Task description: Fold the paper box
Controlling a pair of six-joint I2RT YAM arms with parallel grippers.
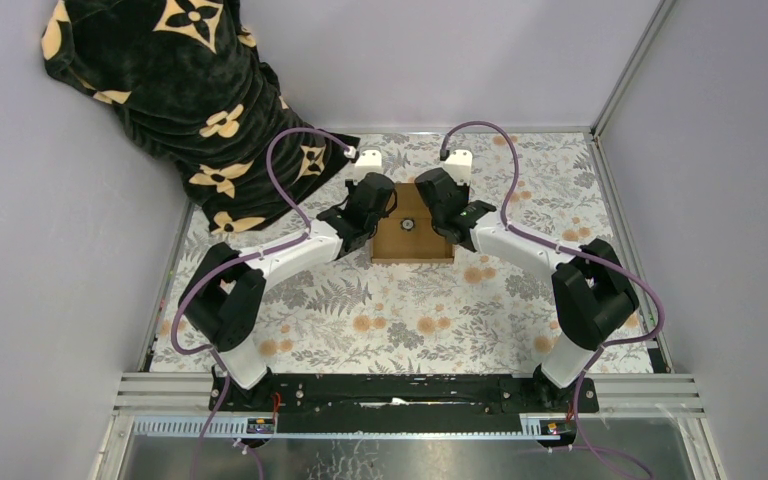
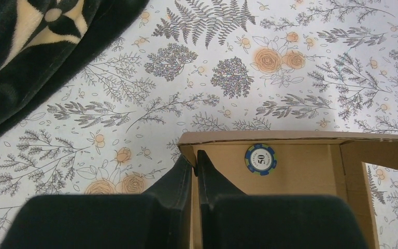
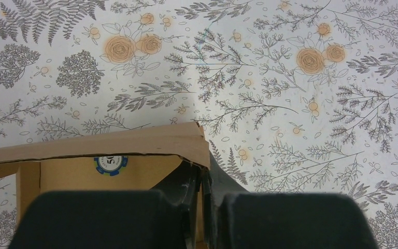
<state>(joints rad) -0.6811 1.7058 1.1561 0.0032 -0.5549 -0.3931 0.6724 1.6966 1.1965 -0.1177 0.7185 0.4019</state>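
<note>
Floral bench [image 1: 360, 300] is carrying the paper box [image 1: 412, 240] centrally. We are angling both arms inward, left end effector [image 2: 194, 168] pinching the left corner of its raised lid, right end effector [image 3: 203, 179] pinching the lid's right corner. Its near half is lying out of sight in both wrist views.

Pale lilac walls [image 1: 460, 60], floral tablecloth [image 1: 400, 320], dark flower-patterned blanket [image 1: 180, 90] draped far left, aluminium rail [image 1: 660, 388] in front
</note>
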